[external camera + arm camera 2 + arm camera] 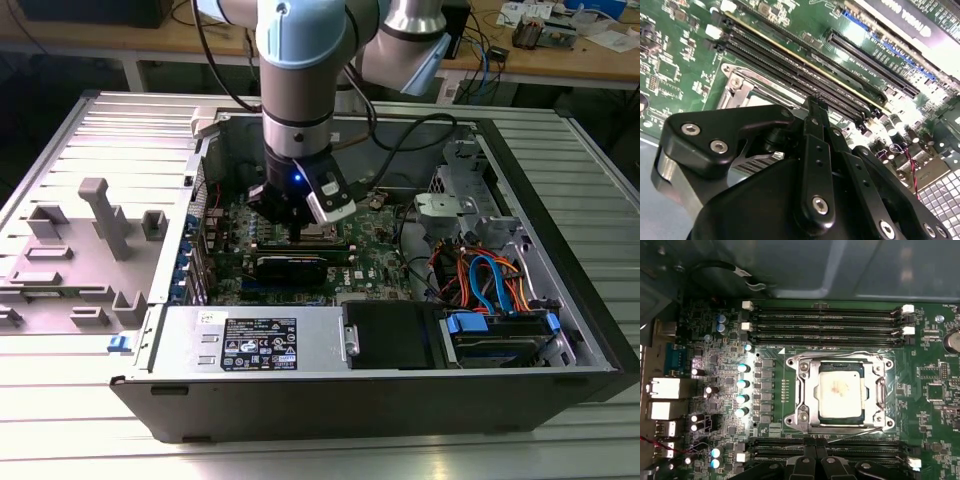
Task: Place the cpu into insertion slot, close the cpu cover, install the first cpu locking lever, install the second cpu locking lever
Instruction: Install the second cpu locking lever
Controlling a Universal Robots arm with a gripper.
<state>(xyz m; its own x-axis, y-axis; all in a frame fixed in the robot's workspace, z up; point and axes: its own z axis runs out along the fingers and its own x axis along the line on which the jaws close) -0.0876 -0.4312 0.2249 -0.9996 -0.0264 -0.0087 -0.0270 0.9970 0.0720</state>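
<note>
Silver-grey square cpu [840, 392] seated flat inside the dark square insertion slot [840, 395], top face showing through the window. Thin silver metal cpu cover [807, 392] lying closed around the chip, framing it on all sides. Thin wire locking levers [840, 354] lying flat along the edges of the frame in the first wrist view; whether hooked under their catches cannot be told.

Black pincer [815, 462] poised just beside the socket, over the long black memory slots [830, 447] that run along one side of it. Fingers drawn together, tips nearly touching, nothing between them. In the second wrist view, black pincer body [812, 107] in the foreground with one narrow finger [815, 150] pointing down at the green motherboard [675, 60], a corner of the metal frame [735, 85] visible just past it.

In the exterior view, pale blue and grey robot arm [297, 60] reaching down into the open black computer case [380, 400], lying on its side on a ribbed grey metal desk [100, 120]. Pincer [295, 228] low over the board. Grey plastic fixture block [105, 215] standing on the desk toward the exterior view's left, right beside the case.
</note>
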